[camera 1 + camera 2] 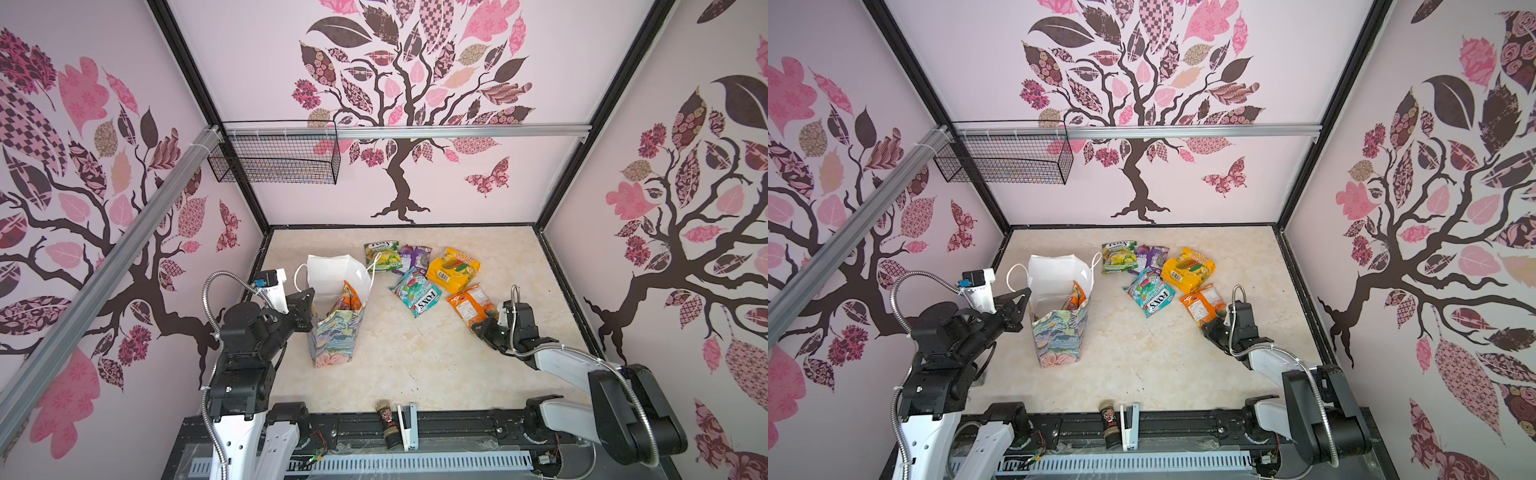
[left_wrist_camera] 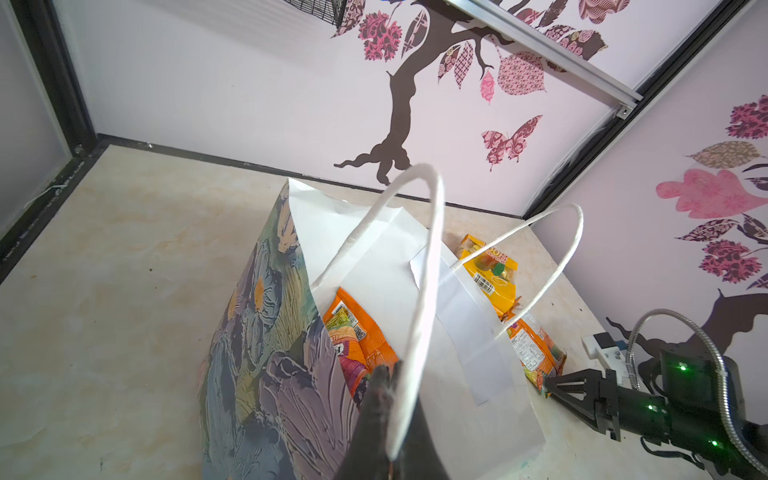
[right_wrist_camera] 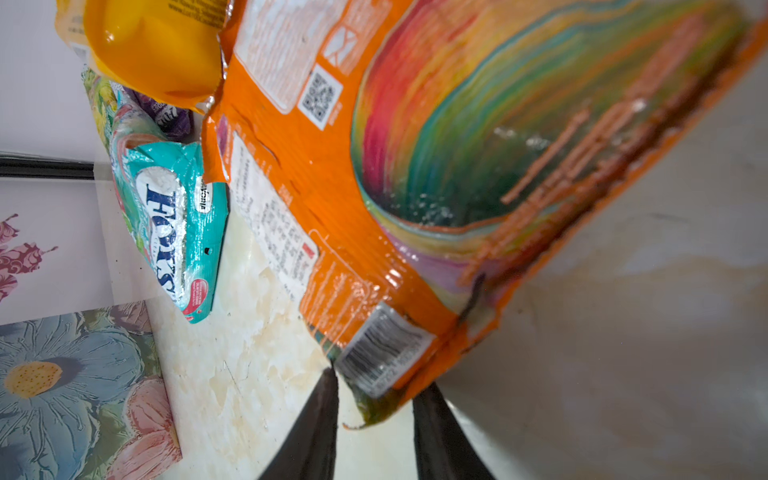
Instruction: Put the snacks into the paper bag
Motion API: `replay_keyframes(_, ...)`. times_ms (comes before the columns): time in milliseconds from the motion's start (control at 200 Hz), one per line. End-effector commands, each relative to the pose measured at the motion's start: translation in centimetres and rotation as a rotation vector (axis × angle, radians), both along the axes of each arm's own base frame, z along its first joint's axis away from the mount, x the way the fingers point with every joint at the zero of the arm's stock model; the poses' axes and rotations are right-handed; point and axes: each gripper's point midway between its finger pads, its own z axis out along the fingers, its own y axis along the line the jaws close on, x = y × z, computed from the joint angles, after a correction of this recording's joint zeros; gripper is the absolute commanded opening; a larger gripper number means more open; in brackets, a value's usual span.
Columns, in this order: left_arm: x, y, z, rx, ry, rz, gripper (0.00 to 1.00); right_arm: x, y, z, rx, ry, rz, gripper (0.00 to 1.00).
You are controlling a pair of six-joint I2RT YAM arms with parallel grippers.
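The paper bag (image 1: 332,332) (image 2: 266,332) stands open left of the middle, with an orange snack (image 1: 351,299) (image 2: 361,332) upright inside. My left gripper (image 1: 311,293) (image 2: 386,370) is shut on the bag's white cord handle (image 2: 428,257). To the right, several snacks lie flat: green-yellow (image 1: 382,255), purple (image 1: 413,257), yellow (image 1: 453,270), teal FOX'S (image 1: 415,297) (image 3: 178,224) and an orange packet (image 1: 471,305) (image 3: 374,208). My right gripper (image 1: 478,326) (image 3: 376,380) is low at this orange packet's near corner. That corner lies between the jaws, and both fingertips touch its edges.
A dark spice jar (image 1: 388,424) and a white stapler (image 1: 407,426) lie at the table's front edge. A black wire basket (image 1: 274,153) hangs on the back wall's rail. Patterned walls close the table on three sides.
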Motion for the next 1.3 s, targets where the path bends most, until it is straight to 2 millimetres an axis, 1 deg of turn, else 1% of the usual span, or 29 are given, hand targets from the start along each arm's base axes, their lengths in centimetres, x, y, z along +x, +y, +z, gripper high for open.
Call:
replay_keyframes(0, 0.2, -0.4, -0.2, -0.012, -0.014, -0.025, 0.0, 0.1, 0.1, -0.6, -0.002, 0.006, 0.0, 0.25)
replay_keyframes(55, 0.2, -0.3, -0.3, -0.006, -0.005, -0.022, 0.0, 0.2, 0.2, -0.6, 0.0, 0.006, 0.002, 0.2)
replay_keyframes(215, 0.1, -0.2, -0.3, -0.005, -0.009, -0.015, 0.0, 0.2, 0.2, -0.5, 0.005, 0.0, 0.003, 0.13)
replay_keyframes(300, 0.1, -0.2, -0.3, -0.005, -0.008, -0.014, 0.0, 0.2, 0.1, -0.3, 0.001, -0.008, -0.001, 0.07)
replay_keyframes(355, 0.2, -0.2, -0.5, -0.005, -0.003, -0.014, 0.0, 0.1, 0.0, -0.2, -0.005, -0.012, 0.001, 0.0)
replay_keyframes(435, 0.0, -0.4, -0.5, -0.004, -0.004, -0.028, 0.0, 0.1, -0.1, 0.1, -0.016, -0.018, 0.001, 0.0)
replay_keyframes(545, 0.0, -0.2, -0.3, 0.0, -0.01, -0.017, 0.0, 0.0, -0.2, 0.5, -0.024, -0.025, 0.003, 0.0)
replay_keyframes(810, -0.3, 0.4, -0.4, 0.023, -0.012, 0.017, 0.0, -0.5, -0.7, 3.2, -0.057, -0.082, 0.013, 0.0)
replay_keyframes(950, -0.1, 0.6, -0.7, 0.03, 0.0, 0.028, 0.0, -0.7, -1.0, 4.6, -0.08, -0.12, 0.018, 0.0)
replay_keyframes(1085, 0.2, 0.5, -0.7, 0.023, 0.004, 0.025, 0.0, -0.9, -1.0, 5.3, -0.094, -0.134, 0.031, 0.0)
replay_keyframes(1195, 0.1, 0.9, -0.7, 0.034, 0.0, 0.046, 0.0, -0.5, -0.7, 6.3, -0.088, -0.156, 0.053, 0.0)
replay_keyframes(1295, 0.2, 1.4, -0.4, 0.049, -0.01, 0.073, 0.0, 0.0, -0.6, 6.6, -0.109, -0.166, 0.072, 0.0)
